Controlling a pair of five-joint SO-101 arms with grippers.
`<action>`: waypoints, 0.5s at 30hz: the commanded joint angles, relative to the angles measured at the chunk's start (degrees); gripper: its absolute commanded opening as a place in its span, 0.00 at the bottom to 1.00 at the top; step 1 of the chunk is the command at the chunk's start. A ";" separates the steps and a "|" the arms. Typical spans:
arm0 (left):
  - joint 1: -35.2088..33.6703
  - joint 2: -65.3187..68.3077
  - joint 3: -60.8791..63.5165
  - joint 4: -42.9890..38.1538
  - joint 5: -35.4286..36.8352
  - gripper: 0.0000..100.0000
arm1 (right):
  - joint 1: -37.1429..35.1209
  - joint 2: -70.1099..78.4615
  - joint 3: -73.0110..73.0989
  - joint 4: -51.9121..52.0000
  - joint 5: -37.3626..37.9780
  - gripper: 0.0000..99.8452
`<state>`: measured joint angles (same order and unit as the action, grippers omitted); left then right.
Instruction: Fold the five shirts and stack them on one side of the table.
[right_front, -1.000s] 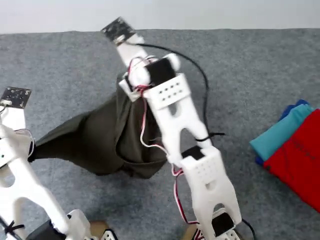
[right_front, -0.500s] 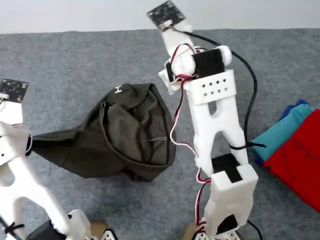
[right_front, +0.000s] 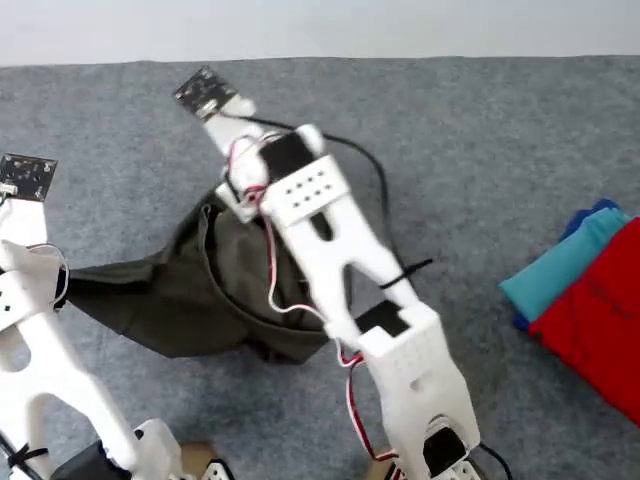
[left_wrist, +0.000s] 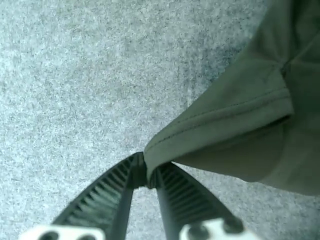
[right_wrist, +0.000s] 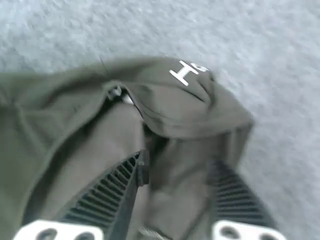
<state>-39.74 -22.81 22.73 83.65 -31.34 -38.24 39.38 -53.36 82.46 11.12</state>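
1 olive shirt (right_front: 180, 295), pinched by left jaws, right jaws spread

You have the crumpled olive-green cloth shirt (right_front: 170, 295) left of centre on the grey felt table (right_front: 480, 150), the stack of folded teal, blue and red shirts (right_front: 590, 300) at its right edge, well apart.

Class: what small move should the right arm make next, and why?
Probably lower and close the right gripper on the green shirt: its jaws stand open over the cloth near the collar, while the left gripper pinches a hem.
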 joint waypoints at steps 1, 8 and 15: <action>0.26 -1.58 -0.66 -1.14 0.44 0.01 | -2.86 1.10 -0.35 -4.97 -4.13 0.31; 0.26 -1.58 1.10 -1.14 0.44 0.01 | -5.58 5.85 -0.35 -12.88 -6.15 0.32; 0.26 -1.93 4.26 -4.40 0.44 0.01 | -6.46 10.15 -0.35 -19.12 -6.15 0.32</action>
<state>-39.74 -22.81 27.12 80.66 -31.08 -44.48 49.67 -53.36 65.93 5.49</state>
